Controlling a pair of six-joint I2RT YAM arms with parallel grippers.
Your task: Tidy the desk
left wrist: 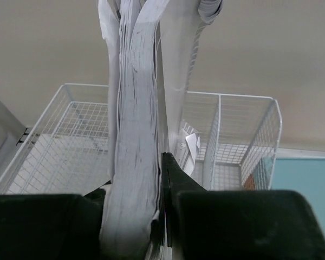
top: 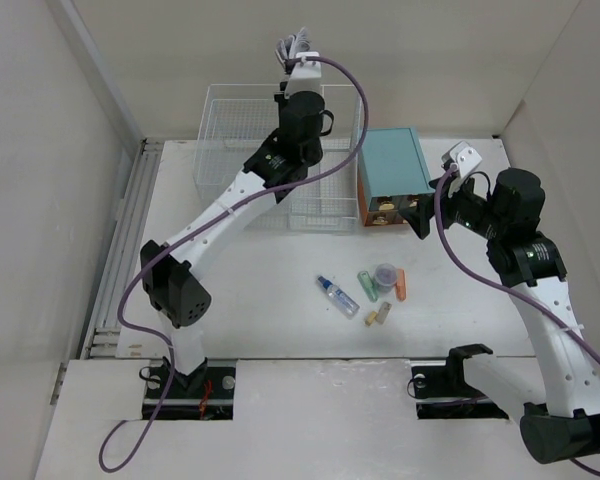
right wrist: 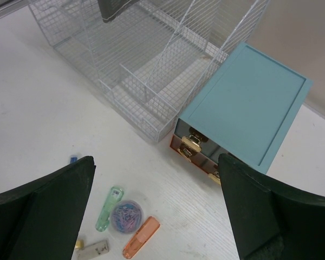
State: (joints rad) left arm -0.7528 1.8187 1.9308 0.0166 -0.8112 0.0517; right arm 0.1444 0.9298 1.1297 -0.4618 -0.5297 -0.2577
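Observation:
The white desk carries a white wire-mesh basket at the back and a teal drawer box to its right. My left gripper is raised above the basket and shut on a stack of white papers, held upright over the basket's compartments. My right gripper is open and empty, hovering near the teal box. Below it lie a green tube, a round tub of paper clips and an orange highlighter.
On the desk's middle lie a small spray bottle, the green tube, the clip tub, the orange highlighter and two small metal-capped items. Walls close in on both sides and behind.

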